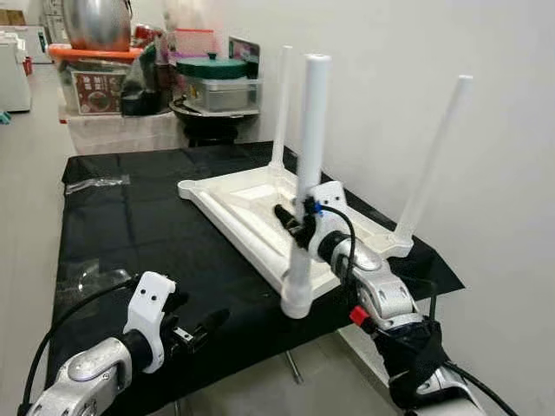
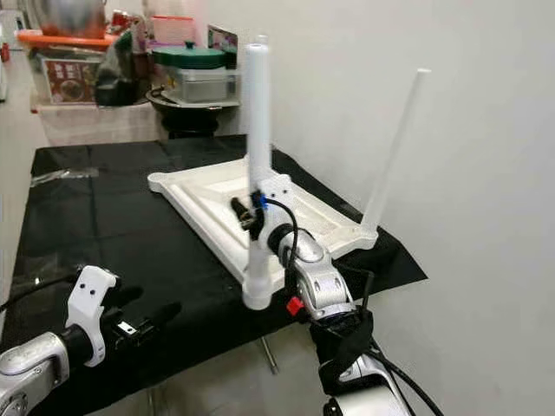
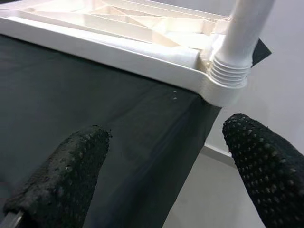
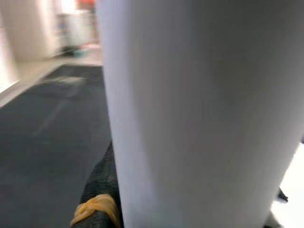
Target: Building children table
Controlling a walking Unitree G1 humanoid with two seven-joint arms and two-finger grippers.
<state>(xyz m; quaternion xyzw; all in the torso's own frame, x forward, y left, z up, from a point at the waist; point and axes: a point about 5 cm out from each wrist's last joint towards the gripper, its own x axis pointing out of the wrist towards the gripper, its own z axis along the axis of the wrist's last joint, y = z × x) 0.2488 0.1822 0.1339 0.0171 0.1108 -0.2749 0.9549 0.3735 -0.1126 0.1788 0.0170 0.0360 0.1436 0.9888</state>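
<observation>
A white children's table top (image 1: 251, 208) lies upside down on a black cloth (image 1: 147, 225). Three white legs stand up from its corners. My right gripper (image 1: 291, 218) is shut on the near leg (image 1: 310, 139), about halfway up, with one finger (image 4: 97, 197) pressed against the leg (image 4: 190, 114). The far leg (image 1: 282, 104) and the right leg (image 1: 434, 156) stand untouched. My left gripper (image 1: 206, 326) hovers open and holds nothing near the cloth's front edge, left of the near leg's threaded socket (image 3: 228, 76). Its two fingers (image 3: 61, 180) are spread wide.
A white wall (image 1: 486, 104) runs close along the right side. Behind the cloth stand a pot with a green lid (image 1: 212, 78), an orange-rimmed bin (image 1: 91, 78) and other clutter. A scrap of clear plastic (image 1: 95, 183) lies on the cloth at left. Grey floor (image 1: 26, 191) lies to the left.
</observation>
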